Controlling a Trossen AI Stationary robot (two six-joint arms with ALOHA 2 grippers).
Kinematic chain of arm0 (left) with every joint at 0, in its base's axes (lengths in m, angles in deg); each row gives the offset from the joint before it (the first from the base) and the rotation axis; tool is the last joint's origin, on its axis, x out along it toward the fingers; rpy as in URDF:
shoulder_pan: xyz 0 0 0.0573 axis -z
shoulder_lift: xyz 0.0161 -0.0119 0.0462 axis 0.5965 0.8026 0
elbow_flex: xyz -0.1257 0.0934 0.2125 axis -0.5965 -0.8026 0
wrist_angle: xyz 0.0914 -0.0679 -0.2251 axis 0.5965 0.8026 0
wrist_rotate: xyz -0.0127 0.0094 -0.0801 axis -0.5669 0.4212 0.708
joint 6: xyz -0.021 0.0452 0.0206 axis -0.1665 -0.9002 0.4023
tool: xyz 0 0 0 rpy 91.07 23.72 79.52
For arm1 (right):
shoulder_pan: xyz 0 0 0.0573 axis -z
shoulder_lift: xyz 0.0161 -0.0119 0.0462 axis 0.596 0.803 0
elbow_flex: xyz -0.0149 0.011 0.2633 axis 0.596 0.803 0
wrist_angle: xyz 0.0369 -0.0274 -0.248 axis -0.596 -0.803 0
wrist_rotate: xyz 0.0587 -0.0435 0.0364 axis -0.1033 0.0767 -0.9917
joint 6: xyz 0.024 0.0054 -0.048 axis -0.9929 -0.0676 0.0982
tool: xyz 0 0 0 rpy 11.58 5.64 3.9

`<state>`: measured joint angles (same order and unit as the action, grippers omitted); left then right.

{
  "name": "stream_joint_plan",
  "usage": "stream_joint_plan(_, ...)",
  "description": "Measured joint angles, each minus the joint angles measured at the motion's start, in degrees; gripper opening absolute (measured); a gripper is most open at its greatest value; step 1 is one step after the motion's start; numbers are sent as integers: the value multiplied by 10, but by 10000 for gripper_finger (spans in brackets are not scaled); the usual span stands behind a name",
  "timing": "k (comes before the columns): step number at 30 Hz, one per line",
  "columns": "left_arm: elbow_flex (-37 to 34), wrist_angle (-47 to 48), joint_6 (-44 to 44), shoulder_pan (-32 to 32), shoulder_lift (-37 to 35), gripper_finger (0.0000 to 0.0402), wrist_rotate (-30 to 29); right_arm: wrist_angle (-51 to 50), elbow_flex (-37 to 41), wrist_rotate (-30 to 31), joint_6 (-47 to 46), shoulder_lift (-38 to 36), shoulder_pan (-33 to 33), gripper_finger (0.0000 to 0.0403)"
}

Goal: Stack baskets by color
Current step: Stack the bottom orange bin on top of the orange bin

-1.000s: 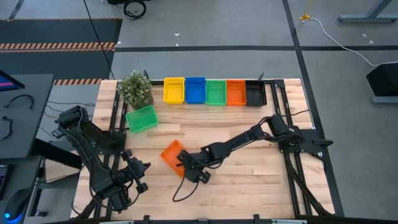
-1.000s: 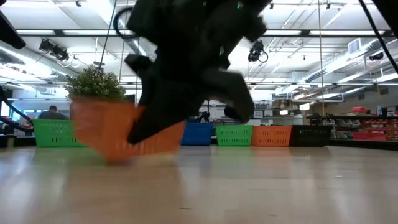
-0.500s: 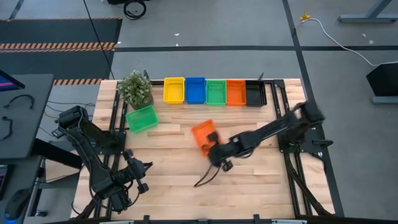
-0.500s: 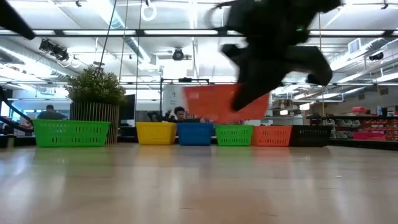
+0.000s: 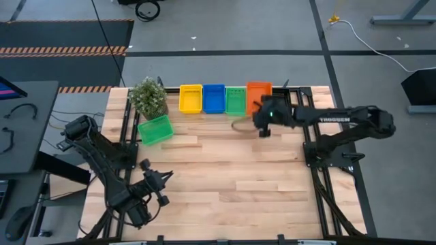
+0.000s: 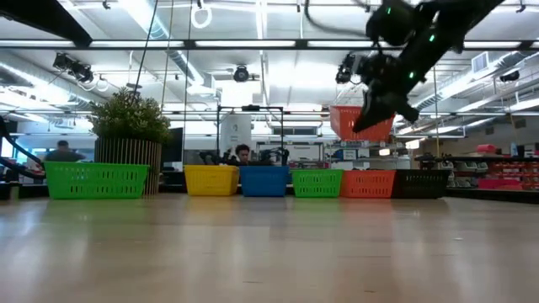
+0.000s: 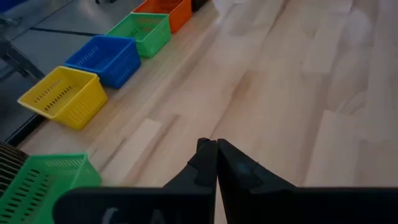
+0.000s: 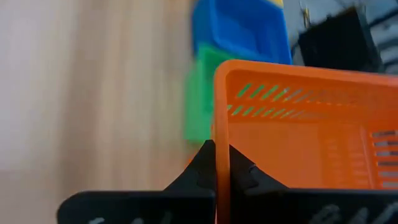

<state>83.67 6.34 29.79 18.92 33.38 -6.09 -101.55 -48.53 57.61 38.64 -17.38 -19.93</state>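
My right gripper [image 8: 216, 163] is pinched shut on the near wall of an orange basket [image 5: 259, 90], and I hold that basket in the air above the row of baskets along the table's far edge. Taking the potted plant [image 5: 148, 96] at the far left corner as my mark: just beside it on the table's far edge sits the yellow basket [image 5: 191, 99], then the blue basket [image 5: 214, 99], then a green basket [image 5: 236, 101], each one touching or nearly touching the next as they run away from the plant. The orange basket I carry hangs over the spot next after the green one; from table height it shows clear of the row, tilted a little, with a second orange basket [image 6: 368, 183] resting in the row below it and a black basket [image 6: 418, 183] beyond that, farthest from the plant. Another green basket [image 5: 155, 129] lies on its own just in front of the plant, slightly askew. My left gripper [image 7: 215, 163] waits well away from the plant, held well above the near left part of the table [image 5: 231, 184], its two fingers pressed together with nothing between them.
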Motion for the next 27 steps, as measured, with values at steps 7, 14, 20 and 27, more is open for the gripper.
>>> stream_joint_plan(7, 0, -32, -40, -15, 0, 9, 0, 31, 6, -124, 27, 45, 149, 3)
stream_joint_plan(14, 0, -45, -37, -15, 0, 22, 1, 41, 4, -178, 31, 96, 201, 9)
stream_joint_plan(20, 0, -50, -37, -14, 0, 14, 1, 41, 4, -179, 58, 128, 207, 21)
stream_joint_plan(27, 0, -52, -36, -14, 0, 14, 1, 41, 4, -169, 73, 139, 207, 44)
